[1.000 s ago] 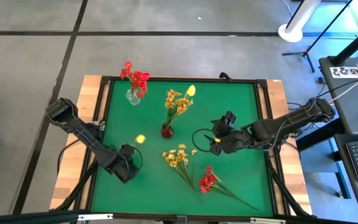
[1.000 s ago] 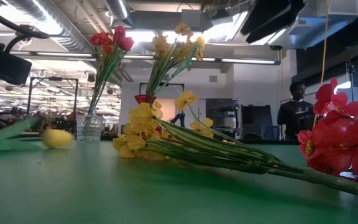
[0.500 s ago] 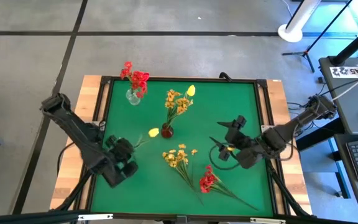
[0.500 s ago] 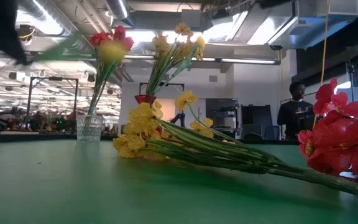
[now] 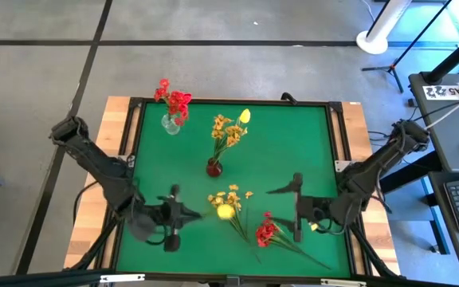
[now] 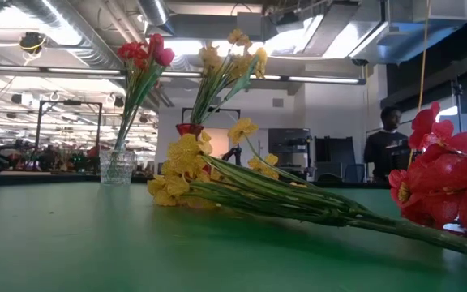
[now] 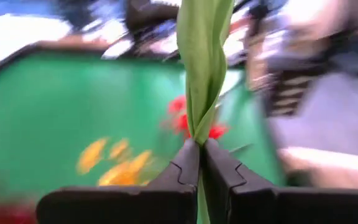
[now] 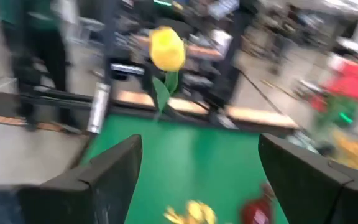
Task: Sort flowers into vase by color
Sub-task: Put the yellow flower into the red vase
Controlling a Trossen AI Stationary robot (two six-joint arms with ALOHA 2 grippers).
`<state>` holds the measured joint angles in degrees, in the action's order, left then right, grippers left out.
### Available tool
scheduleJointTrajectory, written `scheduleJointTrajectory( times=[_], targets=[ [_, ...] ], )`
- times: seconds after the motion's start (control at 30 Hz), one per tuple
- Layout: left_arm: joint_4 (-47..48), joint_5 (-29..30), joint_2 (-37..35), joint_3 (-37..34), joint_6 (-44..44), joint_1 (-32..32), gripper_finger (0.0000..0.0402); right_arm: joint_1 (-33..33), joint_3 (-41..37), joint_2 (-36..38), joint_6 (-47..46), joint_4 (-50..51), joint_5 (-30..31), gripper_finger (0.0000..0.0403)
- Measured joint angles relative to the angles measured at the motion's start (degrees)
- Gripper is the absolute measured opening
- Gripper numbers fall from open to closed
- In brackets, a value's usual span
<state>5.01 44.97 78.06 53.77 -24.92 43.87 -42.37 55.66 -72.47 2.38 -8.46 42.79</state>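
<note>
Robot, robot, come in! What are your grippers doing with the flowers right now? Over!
Left gripper shut on yellow tulip stem, held above the table. Right gripper open, empty, facing the tulip. Yellow spray and red spray lying on the mat below.

The green bench (image 5: 293,143) carries a clear vase (image 5: 170,124) at far left, a red vase (image 5: 213,167) mid-bench, a yellow spray (image 5: 231,203) and red spray (image 5: 268,233) lying near.

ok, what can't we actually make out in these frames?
- Left gripper: shut on the yellow tulip; left wrist view crops the bloom at its edge.
- Red vase: low view, base hidden behind the lying yellow spray.
- Right gripper: open; right wrist background blurred.
</note>
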Motion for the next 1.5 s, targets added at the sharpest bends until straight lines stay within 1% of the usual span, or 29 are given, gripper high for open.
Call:
scheduleJointTrajectory(
  times=[0.03,0.07,0.1,0.2,0.23,0.27,0.33,0.4,0.43,0.5,0.57,0.67,0.77,1.0,1.07,1.17,1.27,1.33,1.4,1.5],
  targets=[
    [-6.0,-3.7,0.0,-1.1,4.7,-1.3,0.0,0.4,-1.1,0.0,1.9,-2.8,-2.5,0.0319],
    [-11.4,-6.0,0.0,-2.2,8.5,-2.7,0.0,0.7,-2.1,0.0,2.9,-5.2,-4.6,0.0319],
    [-15.4,-6.7,0.0,-3.0,11.7,-4.0,0.0,0.9,-3.1,0.0,4.0,-7.1,-6.1,0.0319],
    [-24.4,-4.4,-0.2,-5.4,19.8,-8.5,0.0,1.2,-5.8,0.0,6.2,-11.8,-8.0,0.0319],
    [-28.1,-4.6,-0.4,-6.4,22.0,-10.2,0.0,1.2,-6.9,0.0,6.8,-13.9,-8.5,0.0319],
    [-32.2,-6.3,-0.7,-7.3,24.0,-12.2,0.0,1.5,-8.1,0.0,7.3,-16.1,-9.3,0.0319],
    [-39.9,-13.3,-1.1,-9.5,26.3,-16.9,0.0,2.0,-10.8,0.0,9.0,-20.9,-10.8,0.0319],
    [-44.3,-20.3,-1.0,-11.8,27.3,-22.1,0.0,2.2,-13.6,0.0,11.0,-27.1,-12.5,0.0319],
    [-45.4,-22.3,-0.9,-12.7,27.5,-24.5,0.0,2.7,-14.8,0.0,11.8,-30.1,-13.1,0.0319],
    [-48.0,-24.2,-0.9,-14.2,27.8,-29.1,0.0,3.8,-17.3,0.0,11.8,-34.1,-15.0,0.0319],
    [-49.9,-24.7,-1.0,-15.0,28.6,-33.0,0.0,5.0,-19.6,0.0,11.1,-36.5,-15.4,0.0319],
    [-49.3,-25.1,-1.6,-15.1,29.8,-37.0,0.0,7.0,-21.6,0.0,9.3,-38.7,-15.4,0.0319],
    [-48.1,-25.4,-3.9,-15.1,32.4,-39.0,0.0,8.8,-22.7,0.0,6.7,-38.4,-15.4,0.0319],
    [-35.4,-21.6,-12.4,-15.1,33.1,-40.0,0.0,9.4,-22.9,0.0,5.3,-38.4,-15.4,0.0319],
    [-34.1,-21.2,-15.4,-16.5,33.0,-39.8,0.0,9.4,-22.9,0.0,5.2,-38.4,-15.4,0.0319],
    [-38.5,-20.7,-20.3,-21.6,32.2,-39.7,0.0,9.4,-22.9,0.0,4.4,-38.4,-15.4,0.0319],
    [-48.4,-23.8,-23.5,-28.1,30.1,-40.6,0.0,9.4,-22.9,0.0,4.3,-38.2,-15.4,0.0319],
    [-53.1,-26.3,-23.9,-31.9,28.2,-41.3,0.0,9.4,-22.9,0.0,4.3,-38.2,-15.4,0.0319],
    [-57.1,-27.5,-23.8,-34.5,26.9,-42.0,0.0,9.4,-22.9,0.0,4.6,-38.2,-15.4,0.0319],
    [-58.9,-27.8,-22.5,-35.5,26.5,-42.8,0.0,9.4,-22.9,0.0,4.7,-38.2,-15.4,0.0319]
  ],
)
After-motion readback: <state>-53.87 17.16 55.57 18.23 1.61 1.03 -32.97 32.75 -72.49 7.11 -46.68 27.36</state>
